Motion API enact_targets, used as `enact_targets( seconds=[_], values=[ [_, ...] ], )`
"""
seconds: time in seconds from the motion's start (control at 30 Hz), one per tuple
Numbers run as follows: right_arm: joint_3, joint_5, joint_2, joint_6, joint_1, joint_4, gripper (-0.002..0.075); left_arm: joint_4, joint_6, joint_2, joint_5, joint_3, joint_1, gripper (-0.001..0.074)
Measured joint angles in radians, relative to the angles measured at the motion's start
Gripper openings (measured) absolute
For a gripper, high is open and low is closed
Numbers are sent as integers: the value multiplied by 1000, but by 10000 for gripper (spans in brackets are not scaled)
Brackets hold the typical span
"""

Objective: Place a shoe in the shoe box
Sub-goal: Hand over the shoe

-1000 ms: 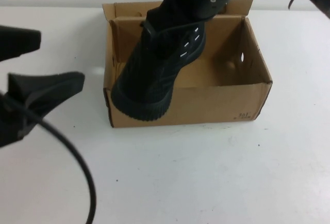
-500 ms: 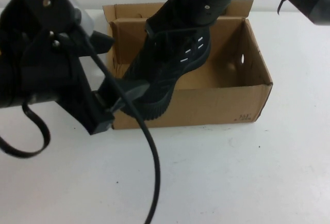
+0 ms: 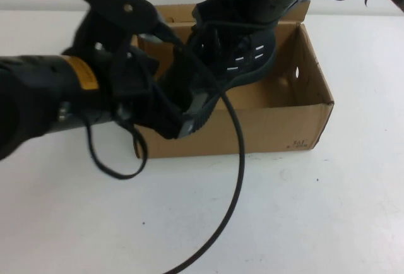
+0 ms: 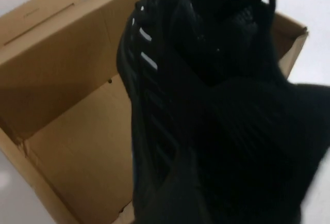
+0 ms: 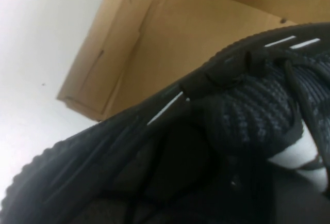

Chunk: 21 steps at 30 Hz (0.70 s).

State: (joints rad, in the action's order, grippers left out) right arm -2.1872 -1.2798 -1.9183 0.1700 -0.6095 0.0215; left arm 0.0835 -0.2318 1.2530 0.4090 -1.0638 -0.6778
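Shoe [image 3: 247, 59] up in the air, tipped, heel high and toe low, over the left part of the box [image 3: 271, 132]. Toe end at the front wall near the left corner, not yet down inside. Box open on the worktop [image 3: 315, 211], lid flap at the back.

Step in hand, by the look of it: getting the shoe down into the box. Next, likely: swing the toe in past the front wall, lay the shoe flat on the box floor, then let go.

Right gripper [image 3: 252, 12] up at the heel end, above the back of the box, fingers clenched on the shoe, arm slanting in from the far right. Left gripper [image 3: 180, 115] low at the toe, by the front left corner, arm reaching across from the left. Open there; closing yet or not: cannot tell.
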Motion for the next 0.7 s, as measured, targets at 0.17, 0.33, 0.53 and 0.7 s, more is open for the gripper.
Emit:
enact_targets(
  seconds=[0.17, 0.33, 0.53, 0.7],
  values=[
    [0, 0, 0, -37, 0, -68, 13, -18, 23, 78, -76, 0, 0, 579],
    [0, -4, 6, -84, 0, -111, 13, -19, 33, 109, -98, 0, 0, 311],
    [0, -4, 40, -135, 2, -112, 13, -22, 34, 90, -115, -7, 0, 43],
    [0, -4, 51, -250, 2, -121, 23, -22, 34, 62, -109, -7, -2, 28]
  ],
)
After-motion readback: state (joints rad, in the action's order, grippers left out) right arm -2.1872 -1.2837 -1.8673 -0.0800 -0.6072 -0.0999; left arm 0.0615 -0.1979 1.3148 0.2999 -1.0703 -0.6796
